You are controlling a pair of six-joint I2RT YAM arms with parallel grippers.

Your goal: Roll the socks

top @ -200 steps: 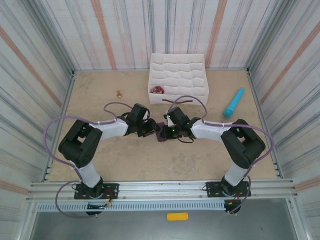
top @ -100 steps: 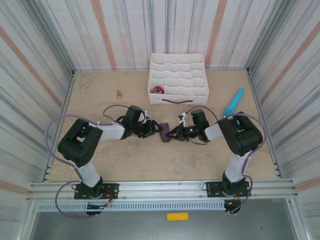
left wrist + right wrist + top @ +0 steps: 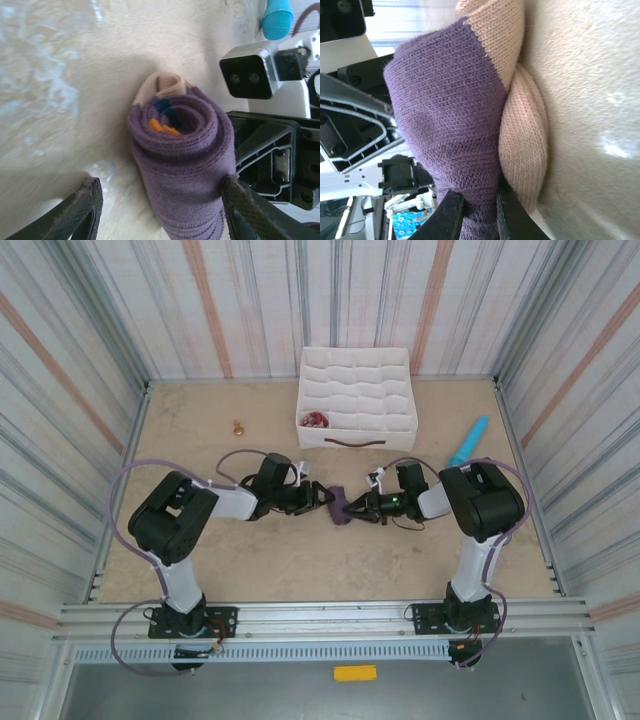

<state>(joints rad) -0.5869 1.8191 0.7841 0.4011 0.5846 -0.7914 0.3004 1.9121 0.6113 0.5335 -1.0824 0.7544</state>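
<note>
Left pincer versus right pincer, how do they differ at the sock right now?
The left pincer stands open, fingers either side of the purple sock roll; the right pincer is pinched shut on its fabric. The left pincer meets the roll from the left, the right pincer from the right. Both are low at the same roll.

Bright even light, soft shadows, wrist close-ups fairly sharp

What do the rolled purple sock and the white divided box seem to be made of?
The purple sock looks like matte knitted yarn: rows of knit loops show clearly. The white box may be stiff fabric or thin plastic, matte; too small to tell.
</note>
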